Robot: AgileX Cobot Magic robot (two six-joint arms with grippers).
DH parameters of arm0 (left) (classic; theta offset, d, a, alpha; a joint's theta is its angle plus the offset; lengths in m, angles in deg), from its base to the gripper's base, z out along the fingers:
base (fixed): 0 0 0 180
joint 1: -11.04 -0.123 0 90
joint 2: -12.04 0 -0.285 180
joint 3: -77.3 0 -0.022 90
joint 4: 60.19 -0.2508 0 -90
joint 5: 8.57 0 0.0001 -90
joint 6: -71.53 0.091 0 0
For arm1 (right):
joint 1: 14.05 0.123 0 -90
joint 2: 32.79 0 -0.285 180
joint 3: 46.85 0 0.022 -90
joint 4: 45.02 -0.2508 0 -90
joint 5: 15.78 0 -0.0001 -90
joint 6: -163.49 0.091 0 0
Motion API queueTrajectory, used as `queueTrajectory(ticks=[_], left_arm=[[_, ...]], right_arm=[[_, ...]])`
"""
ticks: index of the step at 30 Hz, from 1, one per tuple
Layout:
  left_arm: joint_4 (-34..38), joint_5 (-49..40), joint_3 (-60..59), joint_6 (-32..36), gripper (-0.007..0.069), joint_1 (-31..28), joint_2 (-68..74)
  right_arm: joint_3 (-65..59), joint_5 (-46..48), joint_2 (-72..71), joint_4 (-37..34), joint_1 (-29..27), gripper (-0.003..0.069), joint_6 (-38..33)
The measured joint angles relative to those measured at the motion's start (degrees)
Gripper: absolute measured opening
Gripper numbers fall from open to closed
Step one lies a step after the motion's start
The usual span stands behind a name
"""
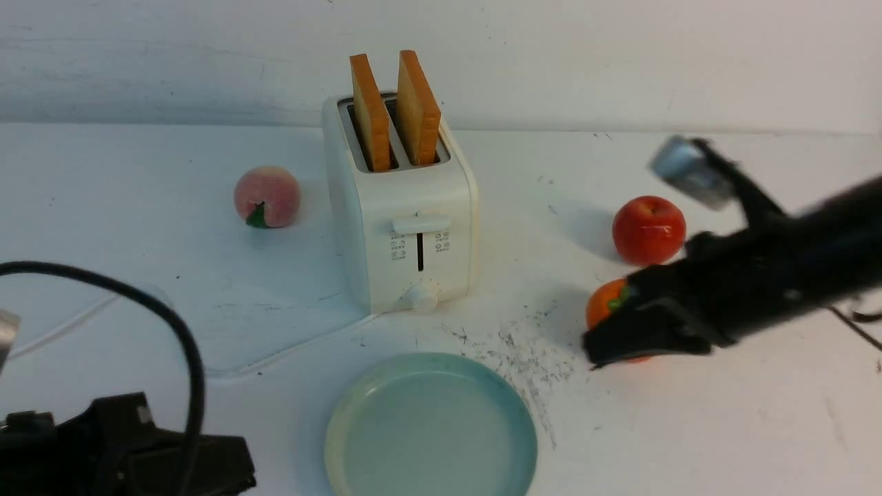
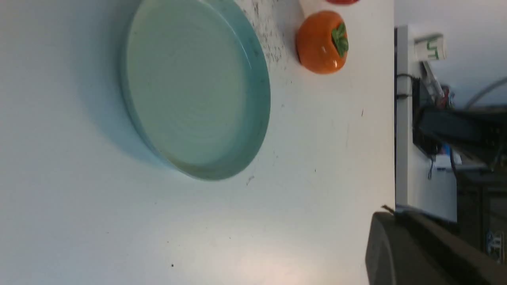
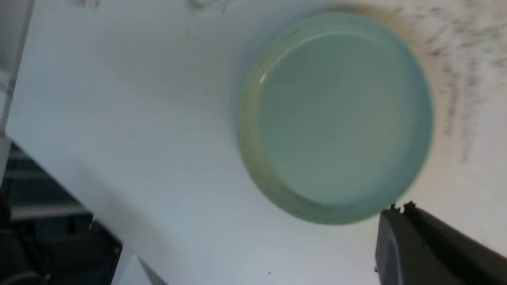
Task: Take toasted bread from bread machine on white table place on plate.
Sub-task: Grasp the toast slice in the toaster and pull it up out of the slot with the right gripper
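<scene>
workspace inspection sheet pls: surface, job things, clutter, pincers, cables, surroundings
Surface: white table, dark scuffs and specks right of the plate.
Job's things: two toast slices upright in the toaster slots; plate empty, in front of the toaster.
Clutter: peach left of the toaster; red apple and persimmon to its right.
Grippers: left pincer low, near left; right pincer blurred, before the persimmon; both shut.
Cables: black cable arching over the left arm; white cord from the toaster base.
Surroundings: white wall behind; dark equipment past the table edge.

A plain white wall (image 1: 620, 62) rises behind, with dark cluttered equipment (image 2: 451, 126) alongside.
</scene>
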Motion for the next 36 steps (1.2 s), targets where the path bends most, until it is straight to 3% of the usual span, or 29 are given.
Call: queueTrajectory(ticks=[2,6,8,14,17,21,24,29,36], left_arm=[[2.5,-0.1,0.0,3.6,-0.0014,0.0,1.8],[4.2,0.1,0.1,7.1,-0.0014,0.0,3.0],[4.3,0.5,0.1,7.7,-0.0014,0.0,3.1],[4.3,2.1,0.1,8.1,-0.0014,0.0,3.1],[4.3,2.9,0.1,8.1,-0.0014,0.0,3.1],[4.3,2.9,0.1,8.2,-0.0014,0.0,3.1],[4.3,3.5,0.1,8.5,-0.0014,0.0,3.2],[4.1,4.1,0.1,8.5,-0.0014,0.0,3.2],[3.6,4.1,0.1,8.5,-0.0014,0.0,3.2]], right_arm=[[8.2,2.3,5.7,2.8,3.8,0.0001,1.0],[24.2,4.4,13.9,15.4,9.8,0.0001,9.5],[37.3,5.3,18.4,26.4,13.0,0.0001,18.4],[55.2,3.9,26.4,35.6,15.5,0.0009,27.0],[63.7,1.1,32.9,39.4,15.6,0.0053,30.4],[66.7,-1.0,36.2,41.8,15.6,0.0118,31.5],[67.4,-6.5,37.6,42.1,15.6,0.0249,31.7],[67.4,-13.0,38.3,44.1,15.6,0.0378,31.6],[67.5,-15.8,40.9,49.1,15.6,0.0432,31.6]])
